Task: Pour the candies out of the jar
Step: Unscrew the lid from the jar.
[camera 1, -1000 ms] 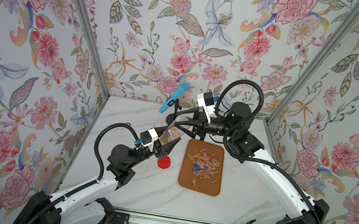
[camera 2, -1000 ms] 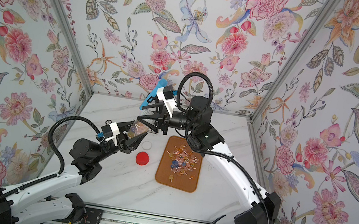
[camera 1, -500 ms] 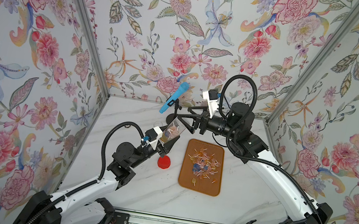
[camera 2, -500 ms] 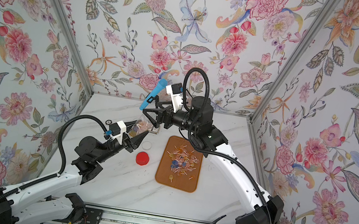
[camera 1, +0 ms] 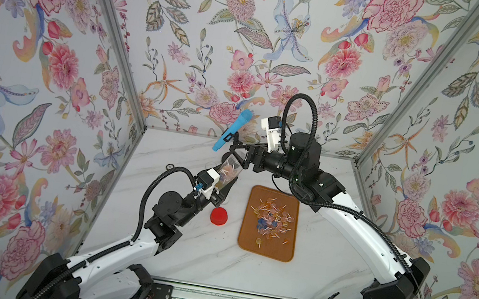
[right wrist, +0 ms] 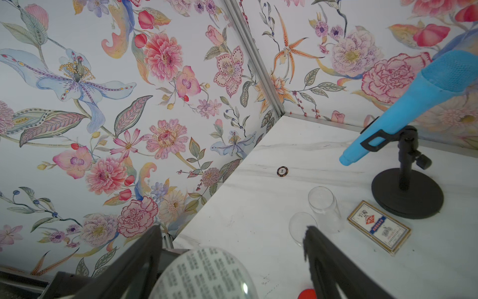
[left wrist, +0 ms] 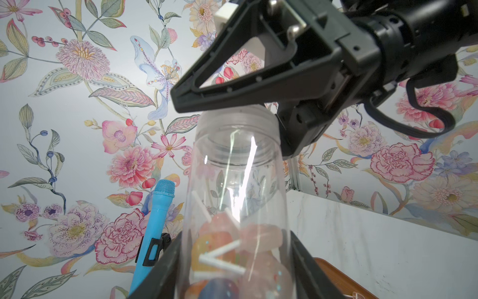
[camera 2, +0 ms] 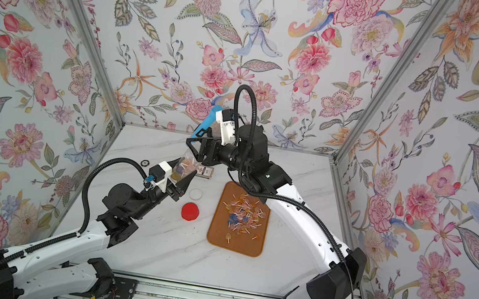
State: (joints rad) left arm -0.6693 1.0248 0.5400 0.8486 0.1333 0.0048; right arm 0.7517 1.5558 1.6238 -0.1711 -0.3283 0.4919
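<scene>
While the left end effector [camera 1: 224, 182] is clamped on the lower part of the jar [camera 1: 230, 166] and holds it tilted up off the counter [camera 1: 213, 266] in both top views, some candies [camera 1: 227, 172] sit in its low end and a heap lies on the brown tray [camera 1: 283, 255] nearby; the right end effector [camera 1: 236, 156] is at the jar's raised end, so I'd guess a handover or steadying grab before tipping out what's left; left wrist view: the left fingers [left wrist: 157, 274] flank the clear wall, candies [left wrist: 232, 243] bunched near them with sticks crossed, so tip slowly or they may jam at the mouth; right wrist view: the jaws stand apart around the jar's round end [right wrist: 207, 274], gap on one side, not gripping; can't tell if that's mouth or base; I'd close firmly there before the left lets go, since clear plastic looks slippery, and aim over the tray, not the red lid [camera 1: 218, 216].
</scene>
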